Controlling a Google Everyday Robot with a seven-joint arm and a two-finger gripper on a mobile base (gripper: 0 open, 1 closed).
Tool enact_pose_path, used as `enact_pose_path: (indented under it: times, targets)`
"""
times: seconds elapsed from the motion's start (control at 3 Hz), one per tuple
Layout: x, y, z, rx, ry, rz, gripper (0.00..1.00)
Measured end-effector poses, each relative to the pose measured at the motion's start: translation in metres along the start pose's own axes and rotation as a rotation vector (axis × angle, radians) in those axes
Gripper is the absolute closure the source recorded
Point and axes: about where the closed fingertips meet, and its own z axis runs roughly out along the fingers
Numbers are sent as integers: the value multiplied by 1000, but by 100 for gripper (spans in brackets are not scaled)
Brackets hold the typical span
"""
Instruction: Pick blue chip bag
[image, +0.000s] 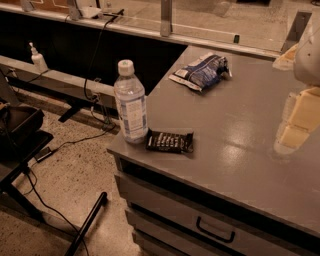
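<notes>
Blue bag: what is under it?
The bag lies on the gray top; nothing else shows beneath it, though the spot it covers is hidden. The tool hangs at the right, apart from it.

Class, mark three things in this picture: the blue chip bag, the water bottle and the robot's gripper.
blue chip bag (202, 71), camera view, middle of its crumpled front.
water bottle (131, 107), camera view, on its label.
gripper (294, 127), camera view, pale lower part, at the right edge over the tabletop (235, 155).

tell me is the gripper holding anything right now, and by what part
Nothing is held. The gripper hangs above the table, well apart from the blue chip bag lying near its far edge.
</notes>
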Motion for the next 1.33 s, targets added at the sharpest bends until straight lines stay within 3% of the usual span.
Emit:
enact_pose_path:
  times: [0.33,0.67,1.33]
  targets:
    - [-2,-6,1,6,-17,4,0]
    - [-8,-31,6,25,-93,23,0]
    - [-39,-129,49,95,-163,89,0]
